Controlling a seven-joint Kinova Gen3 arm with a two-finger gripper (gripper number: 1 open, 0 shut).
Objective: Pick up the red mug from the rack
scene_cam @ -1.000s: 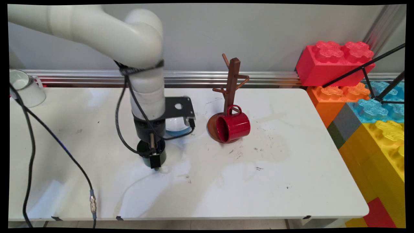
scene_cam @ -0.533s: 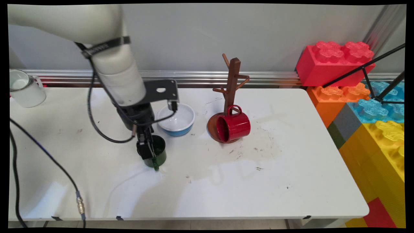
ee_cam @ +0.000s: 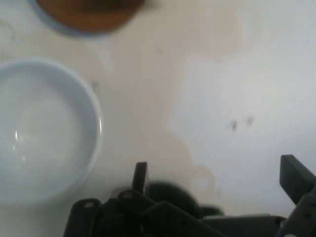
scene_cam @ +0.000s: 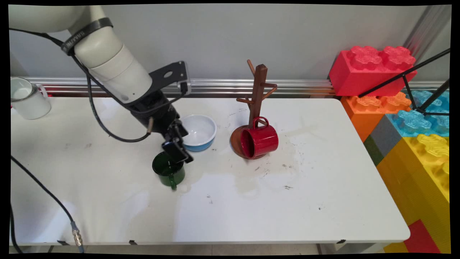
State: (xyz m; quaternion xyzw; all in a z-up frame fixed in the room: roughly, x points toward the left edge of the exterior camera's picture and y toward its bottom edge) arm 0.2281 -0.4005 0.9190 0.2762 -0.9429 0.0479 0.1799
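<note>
A dark green mug (scene_cam: 169, 173) stands upright on the white table (scene_cam: 251, 201), its handle toward the near edge. My gripper (scene_cam: 178, 149) hangs tilted just above the mug's far right rim, open and holding nothing. In the hand view the gripper (ee_cam: 217, 177) has its two black fingers (ee_cam: 140, 175) wide apart, and the green mug (ee_cam: 170, 193) shows dark and blurred low between them. A white bowl with a blue outside (scene_cam: 197, 132) sits right behind the gripper, and that bowl (ee_cam: 44, 128) fills the left of the hand view.
A red mug (scene_cam: 260, 141) hangs by its handle from a low branch of a brown wooden mug tree (scene_cam: 258, 90). A white mug (scene_cam: 27, 99) stands at the far left. Big toy bricks (scene_cam: 373, 68) are stacked past the table's right end. Black cables hang at the left.
The hand has lifted off the green mug and swung up and to the right, tilting as it went. The mug stays standing where it was.
</note>
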